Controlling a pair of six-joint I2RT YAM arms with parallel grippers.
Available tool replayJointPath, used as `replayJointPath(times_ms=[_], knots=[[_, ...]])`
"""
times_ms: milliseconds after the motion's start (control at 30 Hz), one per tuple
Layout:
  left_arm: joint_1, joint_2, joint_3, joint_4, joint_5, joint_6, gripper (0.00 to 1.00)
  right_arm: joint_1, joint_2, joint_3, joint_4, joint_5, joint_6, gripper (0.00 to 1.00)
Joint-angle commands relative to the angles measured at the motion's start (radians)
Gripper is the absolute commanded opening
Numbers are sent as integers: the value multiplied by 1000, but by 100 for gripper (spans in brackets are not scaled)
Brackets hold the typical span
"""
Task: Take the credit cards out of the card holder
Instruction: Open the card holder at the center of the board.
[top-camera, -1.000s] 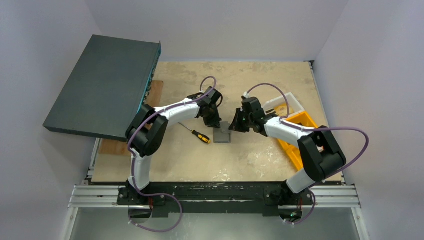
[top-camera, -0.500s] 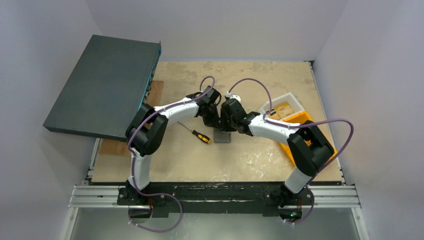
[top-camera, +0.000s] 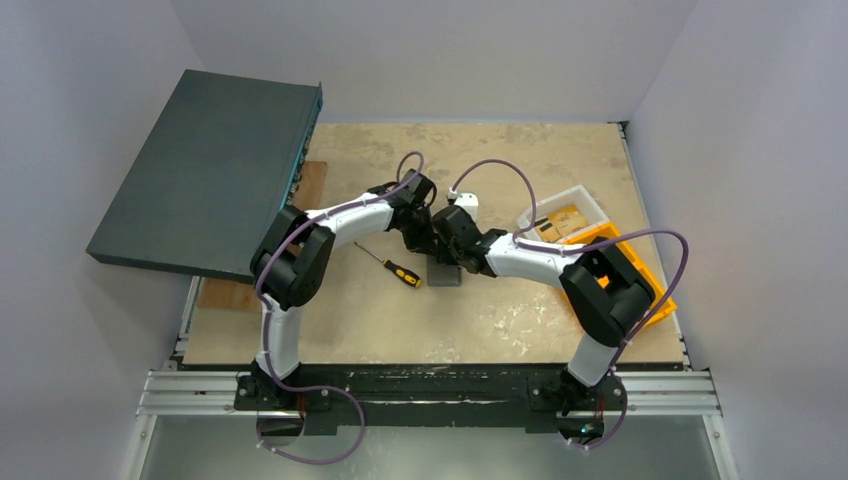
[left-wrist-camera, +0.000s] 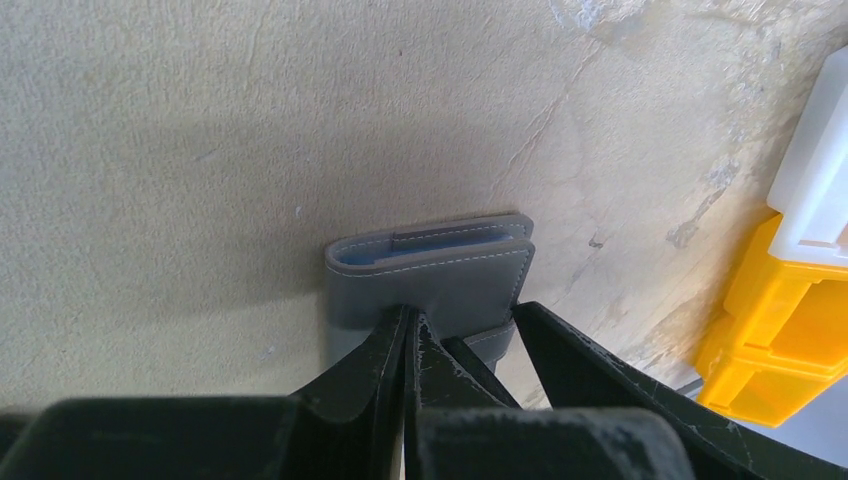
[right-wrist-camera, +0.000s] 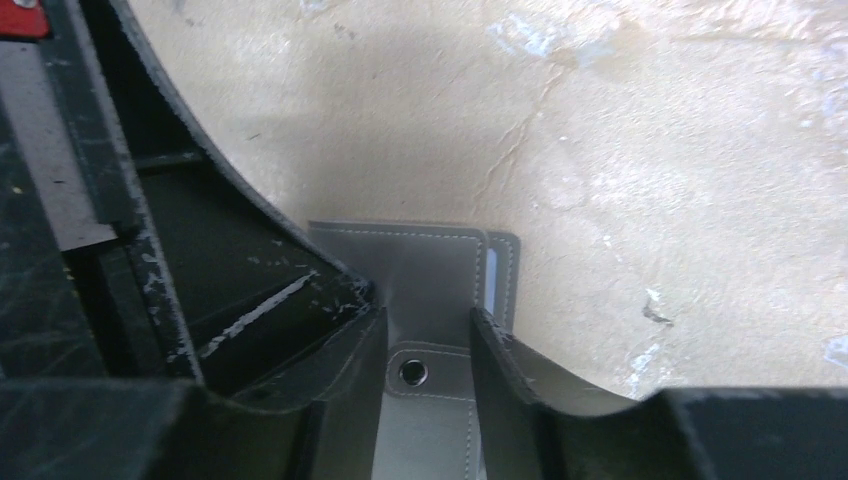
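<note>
The grey card holder (top-camera: 446, 276) lies folded on the table at mid-centre. In the left wrist view the card holder (left-wrist-camera: 440, 285) shows a pale blue edge between its flaps; I cannot tell whether that is cards. My left gripper (top-camera: 427, 248) is shut, its tips (left-wrist-camera: 412, 325) pressing on the holder's far part. My right gripper (top-camera: 452, 252) is open right beside it. In the right wrist view its fingers (right-wrist-camera: 428, 335) straddle the closing tab (right-wrist-camera: 425, 400) with its snap, over the holder (right-wrist-camera: 430, 265).
A screwdriver (top-camera: 402, 273) with an yellow and black handle lies just left of the holder. A large dark flat box (top-camera: 210, 170) overhangs the far left. Orange bins (top-camera: 630, 275) and a clear bin (top-camera: 565, 212) stand at the right, also in the left wrist view (left-wrist-camera: 770, 340).
My right arm has moved a little left and turned at the card holder, and its fingers now sit round the tab next to my left gripper. The left gripper has barely moved.
</note>
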Motion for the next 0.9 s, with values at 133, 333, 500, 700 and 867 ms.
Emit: replayJointPath(times_ms=[133, 333, 500, 700, 867], knots=[[6, 70, -36, -10, 32, -30, 0, 55, -17, -87, 57, -45, -15, 38], [16, 82, -39, -9, 54, -39, 0, 58, -59, -138, 121, -48, -9, 37], [22, 83, -39, -12, 58, -43, 0, 81, -25, -100, 74, -4, -24, 36], [23, 88, -39, -15, 62, -41, 0, 116, -13, -79, 39, 48, -27, 42], [22, 88, -39, -18, 63, -41, 0, 120, -13, -73, 23, 69, -22, 42]])
